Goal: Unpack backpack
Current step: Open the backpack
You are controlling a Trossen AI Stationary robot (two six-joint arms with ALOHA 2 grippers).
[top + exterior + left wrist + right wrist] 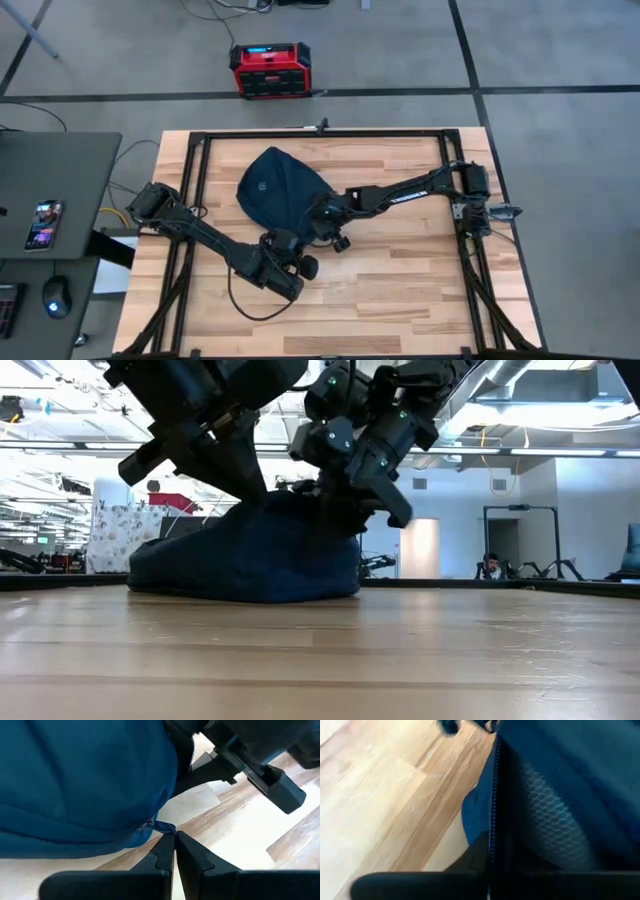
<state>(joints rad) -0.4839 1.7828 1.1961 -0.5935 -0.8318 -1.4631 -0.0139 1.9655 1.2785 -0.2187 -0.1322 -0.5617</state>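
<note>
The dark navy backpack (275, 188) lies flat on the wooden table, a little left of the middle; in the low view the backpack (250, 560) is a low mound. My left gripper (174, 840) is at its near edge, shut on a small blue zipper tab. My right gripper (489, 857) is at the backpack's right near side (318, 212), shut on the fabric beside a zipper line (495, 795) and a mesh panel (545, 820). The two grippers stand close together. My left gripper pinches the small blue tab (162, 827) that sticks out of the backpack's near edge, between its two fingertips. The fingers come in low from the table's near side. The backpack rests on the table. My right gripper is shut on the backpack's fabric edge along the zipper (493, 837), coming from the table's right side. The fabric covers the fingertips, so how many layers it has cannot be told. The backpack's bulk lies on the table.
Black frame rails (195, 170) run along the table's edges. A dark cable (250, 308) loops on the table near my left arm. A red-black box (270, 70) stands on the floor beyond the far edge. A desk with a phone (46, 224) stands to the left.
</note>
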